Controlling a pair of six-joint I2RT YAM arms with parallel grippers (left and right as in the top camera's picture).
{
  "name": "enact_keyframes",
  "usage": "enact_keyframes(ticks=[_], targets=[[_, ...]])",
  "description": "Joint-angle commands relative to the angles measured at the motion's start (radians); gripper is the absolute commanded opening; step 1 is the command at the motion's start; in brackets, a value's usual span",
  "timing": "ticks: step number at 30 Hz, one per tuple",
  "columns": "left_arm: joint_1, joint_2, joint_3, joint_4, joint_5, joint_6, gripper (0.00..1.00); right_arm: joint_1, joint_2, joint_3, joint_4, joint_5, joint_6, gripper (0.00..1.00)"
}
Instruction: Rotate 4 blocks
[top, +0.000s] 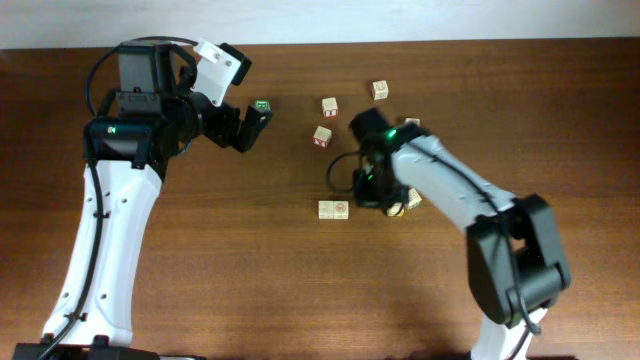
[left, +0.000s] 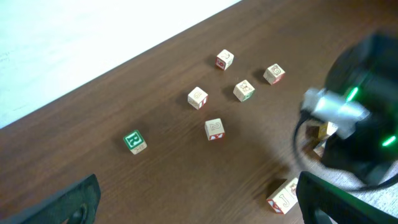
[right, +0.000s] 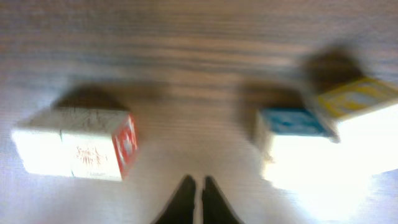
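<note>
Jaws pressed together on nothing, the right gripper (right: 199, 196) sits between two cubes — the pale wooden red-faced cube (right: 74, 146) toward the left edge of the right wrist view, the yellow-faced wooden cube (right: 360, 96) toward its right.

Pale wooden blocks (top: 322, 136), matt wood-grain table (top: 250, 270)

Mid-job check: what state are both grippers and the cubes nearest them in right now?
Left gripper: open, empty.
Right gripper: shut, holding nothing.
Green-faced wooden cube: flat on the brown wooden table, free.
Red-faced pale wooden cube: flat on the table, untouched.
Blue-faced wooden cube: on the table, ungripped.
</note>
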Motion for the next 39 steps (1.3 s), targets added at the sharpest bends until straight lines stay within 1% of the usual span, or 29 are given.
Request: enact_keyframes(ticks=[1,3,6,10,13,17,23,30,39], targets=[[0.0,0.006,0.021,0.002,0.017,0.008,0.99,-0.047,-0.071,0.109,-0.119,0.002,-0.106,0.18],[0.0,0.006,0.021,0.002,0.017,0.008,0.99,-0.077,-0.071,0.104,-0.156,0.029,-0.125,0.2],[0.0,0.006,0.021,0.002,0.017,0.008,0.99,-0.096,-0.065,0.064,-0.137,0.054,-0.125,0.2],[0.0,0.006,0.021,0.001,0.017,0.008,0.99,-0.102,-0.053,-0.031,-0.058,0.079,-0.125,0.2],[0.0,0.006,0.021,0.001,0.017,0.008,0.99,-0.102,-0.053,-0.098,0.006,0.135,-0.126,0.2],[0.0,0.006,0.021,0.002,0.017,0.008,0.99,-0.102,-0.053,-0.144,0.059,0.163,-0.129,0.2],[0.0,0.006,0.021,0.002,0.017,0.008,0.99,-0.1,-0.053,-0.151,0.081,0.15,-0.129,0.2],[0.0,0.006,0.021,0.002,0.017,0.008,0.99,-0.1,-0.05,-0.152,0.098,0.091,-0.129,0.2],[0.0,0.006,0.021,0.002,0.017,0.008,0.99,-0.1,-0.003,-0.152,0.101,0.028,-0.129,0.19]])
